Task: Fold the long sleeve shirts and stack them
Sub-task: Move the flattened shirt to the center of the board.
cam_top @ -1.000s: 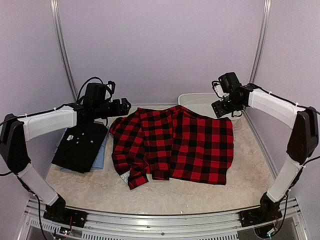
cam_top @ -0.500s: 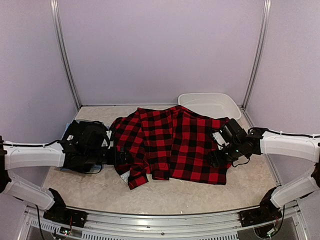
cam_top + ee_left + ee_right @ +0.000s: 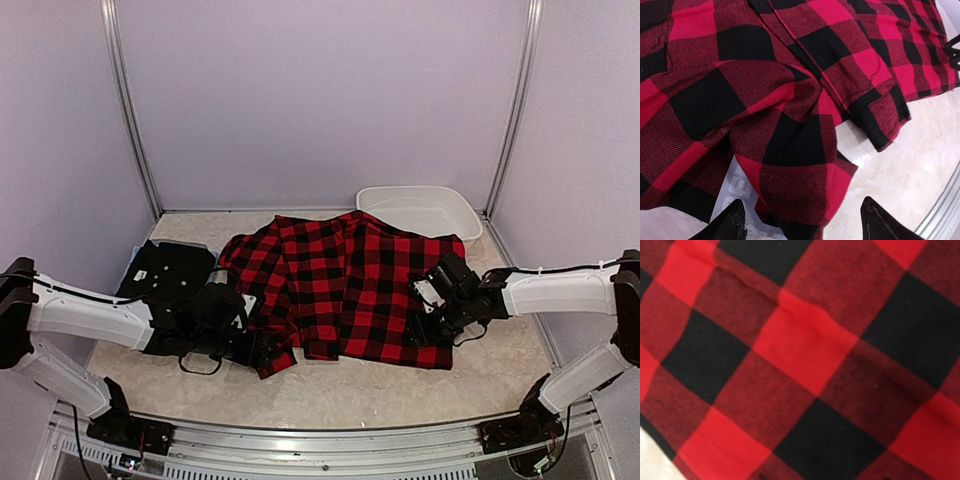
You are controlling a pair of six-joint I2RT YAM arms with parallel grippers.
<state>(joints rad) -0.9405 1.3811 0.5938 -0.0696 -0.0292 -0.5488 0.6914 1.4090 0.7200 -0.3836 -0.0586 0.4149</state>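
Left hand (image 3: pixel 802 224) spread over flannel shirt (image 3: pixel 350 285) hem; right hand (image 3: pixel 426 331) at shirt's right edge, state unclear.

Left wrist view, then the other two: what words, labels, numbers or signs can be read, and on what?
Grey block letters on a white label poking out from under the red-and-black flannel shirt: partly covered, cannot be read.
Top and right wrist views: no readable text.

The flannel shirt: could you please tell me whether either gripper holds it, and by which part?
Nothing is held by the left gripper: its fingers stand apart over the flannel shirt's near-left corner. The right gripper's hold cannot be told.
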